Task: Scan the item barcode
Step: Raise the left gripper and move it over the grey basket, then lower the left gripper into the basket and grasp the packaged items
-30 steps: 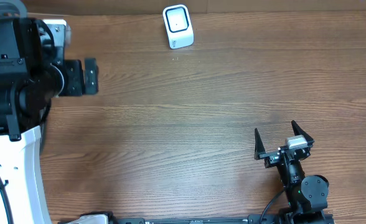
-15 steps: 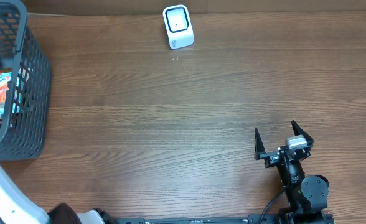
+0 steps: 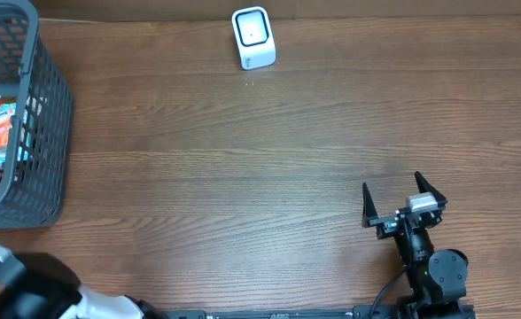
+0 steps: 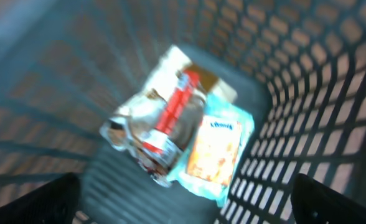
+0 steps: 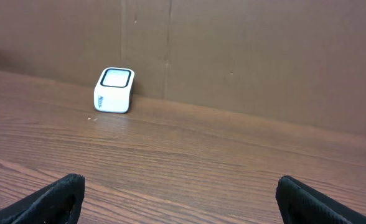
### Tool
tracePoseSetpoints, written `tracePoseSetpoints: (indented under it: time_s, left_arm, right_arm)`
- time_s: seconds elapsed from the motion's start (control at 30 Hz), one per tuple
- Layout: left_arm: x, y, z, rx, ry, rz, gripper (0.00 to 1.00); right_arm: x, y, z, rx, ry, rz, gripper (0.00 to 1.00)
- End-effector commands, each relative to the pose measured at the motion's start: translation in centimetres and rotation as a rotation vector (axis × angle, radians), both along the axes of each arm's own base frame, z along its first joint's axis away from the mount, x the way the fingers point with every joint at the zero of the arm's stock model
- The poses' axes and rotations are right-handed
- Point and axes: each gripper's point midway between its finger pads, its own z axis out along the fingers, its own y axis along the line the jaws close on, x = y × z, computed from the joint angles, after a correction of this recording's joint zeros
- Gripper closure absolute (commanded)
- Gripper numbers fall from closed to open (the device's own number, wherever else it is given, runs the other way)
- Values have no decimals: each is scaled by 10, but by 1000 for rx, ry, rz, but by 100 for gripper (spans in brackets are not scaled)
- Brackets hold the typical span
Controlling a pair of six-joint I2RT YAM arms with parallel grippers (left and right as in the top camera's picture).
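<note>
While both grippers stand spread wide and empty, the goods for scanning lie in the grey mesh basket [image 3: 46, 106] at the left edge of the wooden table [image 3: 243, 177]; the left wrist view, blurred, looks down into it, where a crumpled red-striped packet [image 4: 164, 124] rests on the basket floor, touching an orange packet [image 4: 215, 152] in pale blue wrapping on its right side; both packets sit between the two dark fingertips of the left gripper [image 4: 189, 199] as framed, but well beyond them, out of contact; the fingertips show only at the bottom corners of that view. Across the table, the right gripper [image 3: 402, 202] rests near the front right, fingers released and nothing between them, pointing toward the far edge; the white barcode scanner [image 3: 252, 37] stands upright at the back, well apart from both the basket and the right gripper, just before a brown wall [image 5: 264, 56].
</note>
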Motion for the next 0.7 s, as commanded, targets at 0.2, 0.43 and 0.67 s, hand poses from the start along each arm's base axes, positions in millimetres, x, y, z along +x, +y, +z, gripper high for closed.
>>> tracePoseSetpoints:
  time_s: [0.2,0.43,0.67]
  left_arm:
    - [19,-14,-71,-98,148,-248,0]
    - [26,-20,-105,-168,207,-279,0]
    - [41,-31,-119,-137,246,-355,0]
  right_arm:
    - [0,-1,-2,0,-5,-5,0]
    - [0,-1,-2,0,-5,-5,0]
    - [0,-1,-2,0,-5,-5,0]
